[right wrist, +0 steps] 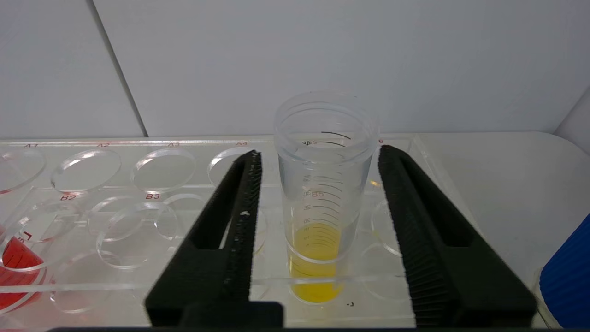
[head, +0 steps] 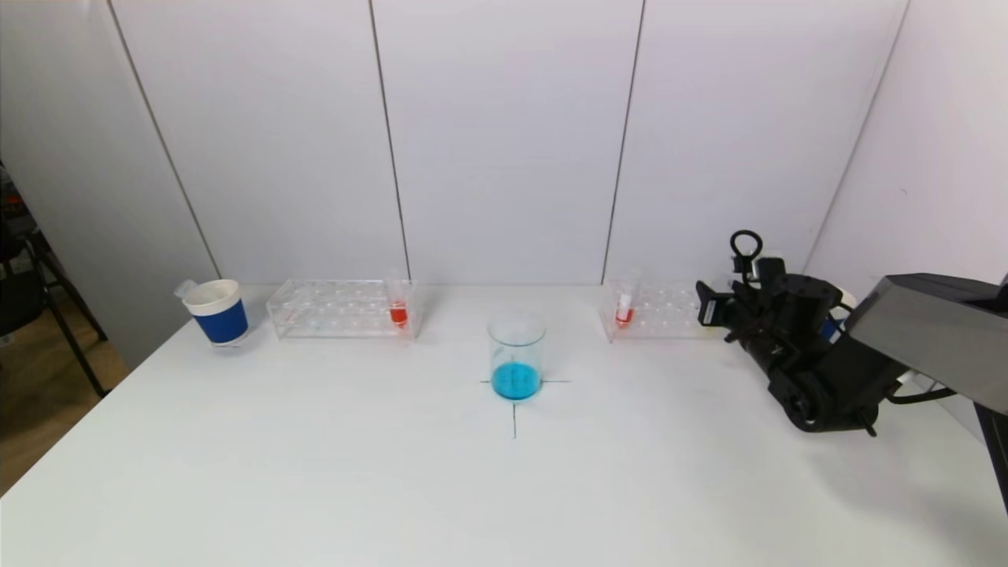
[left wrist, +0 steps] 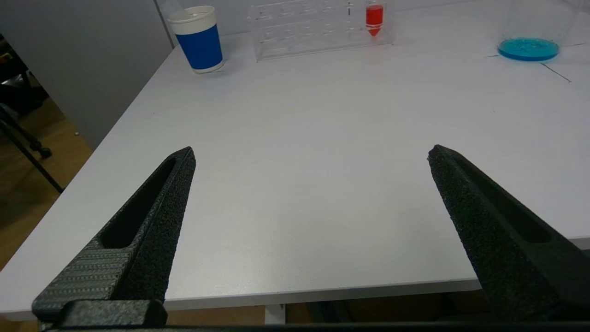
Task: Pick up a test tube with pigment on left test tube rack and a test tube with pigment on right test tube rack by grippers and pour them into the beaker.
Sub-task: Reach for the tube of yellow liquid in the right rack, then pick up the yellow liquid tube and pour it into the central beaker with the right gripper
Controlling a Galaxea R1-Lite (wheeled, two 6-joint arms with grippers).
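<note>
Right gripper (right wrist: 318,157) stood at the right rack (head: 669,311), centre-right of the head view, fingers straddling the yellow-pigment tube (right wrist: 322,193) with small gaps, apparently not yet touching. Beaker (head: 516,354) sat mid-table. Left gripper (left wrist: 311,154) was spread wide.

Two clear racks (head: 342,317) (head: 657,311), three tubes with pigment (head: 398,307) (head: 624,309) (right wrist: 320,203), one beaker (head: 516,354), two blue cups (head: 218,311) (right wrist: 569,272)
</note>
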